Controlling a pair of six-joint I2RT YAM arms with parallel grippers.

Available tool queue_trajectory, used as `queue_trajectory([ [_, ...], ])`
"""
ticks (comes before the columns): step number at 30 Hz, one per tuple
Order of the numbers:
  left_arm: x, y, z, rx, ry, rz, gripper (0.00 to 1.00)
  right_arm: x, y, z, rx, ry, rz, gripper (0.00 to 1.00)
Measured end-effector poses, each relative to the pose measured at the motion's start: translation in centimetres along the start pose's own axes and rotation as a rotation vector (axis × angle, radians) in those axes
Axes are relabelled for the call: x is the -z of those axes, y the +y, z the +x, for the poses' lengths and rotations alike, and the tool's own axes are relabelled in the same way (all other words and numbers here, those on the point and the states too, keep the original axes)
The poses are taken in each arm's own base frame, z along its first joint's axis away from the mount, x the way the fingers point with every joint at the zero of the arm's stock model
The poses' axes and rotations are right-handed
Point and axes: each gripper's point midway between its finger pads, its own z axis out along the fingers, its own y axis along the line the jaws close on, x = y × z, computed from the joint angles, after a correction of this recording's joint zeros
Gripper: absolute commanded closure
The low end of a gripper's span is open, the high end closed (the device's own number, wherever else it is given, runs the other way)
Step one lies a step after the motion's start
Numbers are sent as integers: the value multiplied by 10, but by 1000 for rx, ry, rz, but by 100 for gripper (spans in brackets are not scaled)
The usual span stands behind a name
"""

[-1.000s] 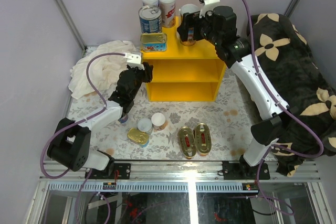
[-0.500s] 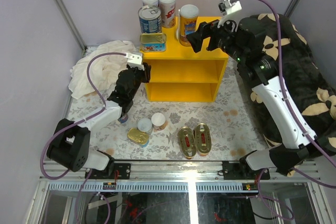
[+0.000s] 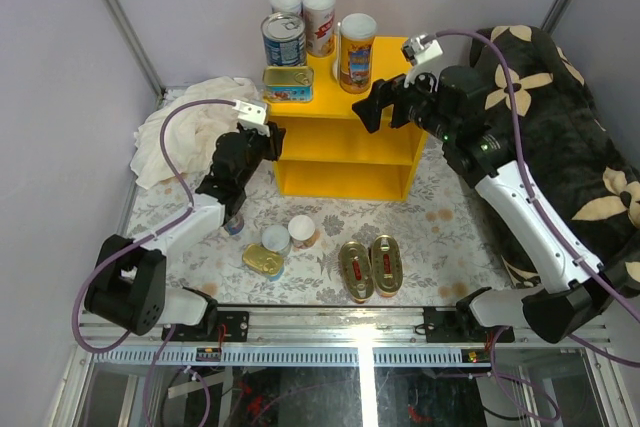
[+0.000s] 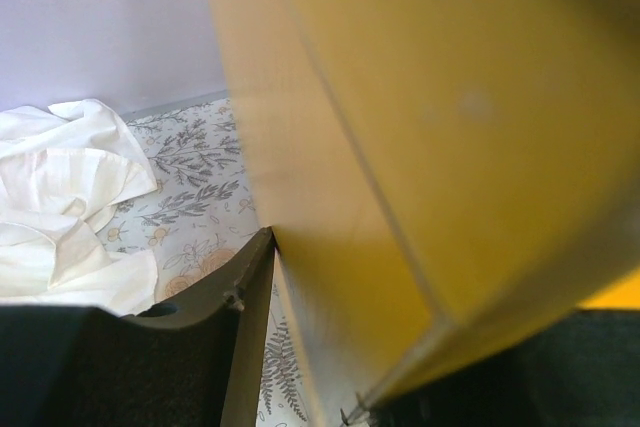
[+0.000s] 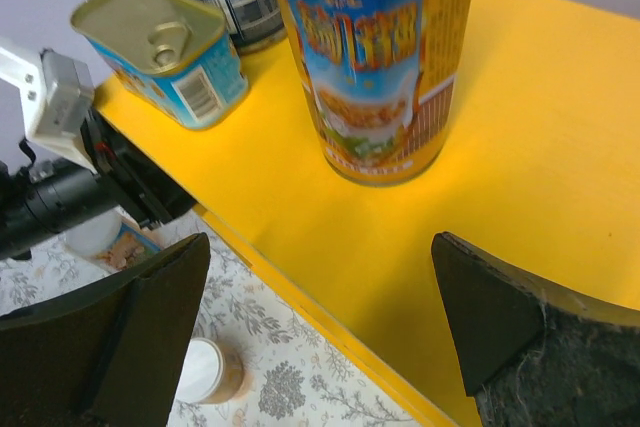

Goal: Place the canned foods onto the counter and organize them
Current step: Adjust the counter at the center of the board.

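Our right fingers (image 3: 372, 107) are spread wide and empty, hovering at the front edge of the counter (image 3: 345, 132) top, near the tall orange can (image 5: 375, 57). The blue can (image 3: 285, 40) and a rectangular tin (image 5: 165, 52) stand beside it, with two white-lidded cans (image 3: 319, 17) behind. Our left fingers (image 3: 268, 140) straddle the counter's left wall and clamp it. Two oval tins (image 3: 356, 269) and smaller tins (image 3: 276, 239) lie on the table (image 3: 450, 217).
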Motion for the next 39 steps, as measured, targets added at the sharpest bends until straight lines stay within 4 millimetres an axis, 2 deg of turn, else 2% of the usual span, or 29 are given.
queue_trajectory([
  [2,2,-1,0,-2,5,12,100,3,-1,9,2,3,0,0],
  [5,4,-2,0,-4,10,27,100,11,1,10,14,-24,-3,4],
  [8,5,-3,0,-4,11,40,100,21,4,-2,42,-83,-10,10],
  [12,9,-5,1,-6,17,55,100,25,5,-13,72,-133,-17,21],
  [18,17,-11,2,-10,32,73,100,19,8,-15,98,-150,-40,25],
  [25,21,-19,3,-13,40,88,100,11,8,-11,104,-144,-53,26],
  [31,24,-24,3,-14,42,100,100,10,6,-10,134,-152,-51,17],
  [39,33,-38,5,-22,64,134,100,9,5,-6,223,-141,-62,11],
])
